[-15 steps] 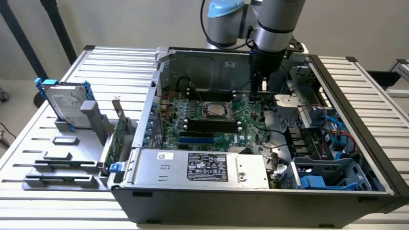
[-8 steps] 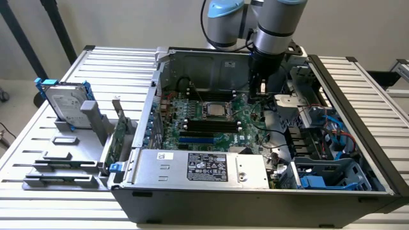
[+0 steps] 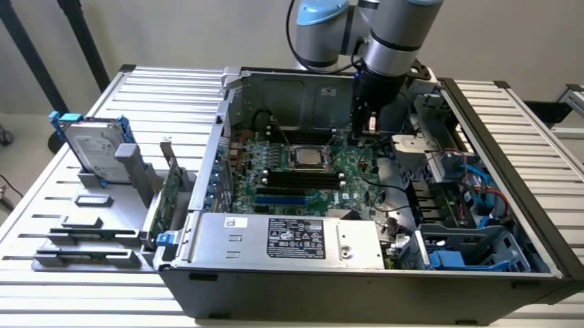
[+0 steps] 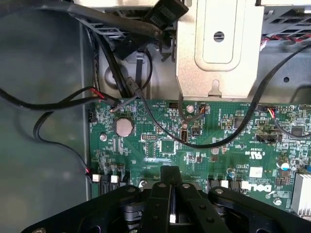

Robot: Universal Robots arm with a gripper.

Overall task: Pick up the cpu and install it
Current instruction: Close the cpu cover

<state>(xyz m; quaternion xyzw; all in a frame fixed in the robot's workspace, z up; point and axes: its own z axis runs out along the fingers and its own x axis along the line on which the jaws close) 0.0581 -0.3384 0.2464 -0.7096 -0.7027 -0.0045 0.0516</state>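
Facing, cpu (image 3: 306,158): silver-grey metal top upward, lying flat. It is square, so no long axis stands out, and its edges run in line with the edges of the motherboard (image 3: 242,195).
Cpu place: seated in the socket frame near the middle of the motherboard, inside the open computer case (image 3: 365,287), just beside the black memory slots (image 3: 301,179).
Fingers (image 4: 164,189): closed, tips together, with nothing visibly gripped between them.
Fingers place: hanging over the motherboard toward the exterior view's right of the cpu, near it but apart and not touching it.
Under the fingers, wrist view: green board with a round coin cell battery (image 4: 123,127), and a bare metal bracket (image 4: 218,63) beyond it.
Surface (image 3: 511,116): slatted metal, carrying the case.
Hard drive (image 3: 94,143): upright in a grey holder block (image 3: 137,171), outside the case on the exterior view's left, with blue brackets at its sides.
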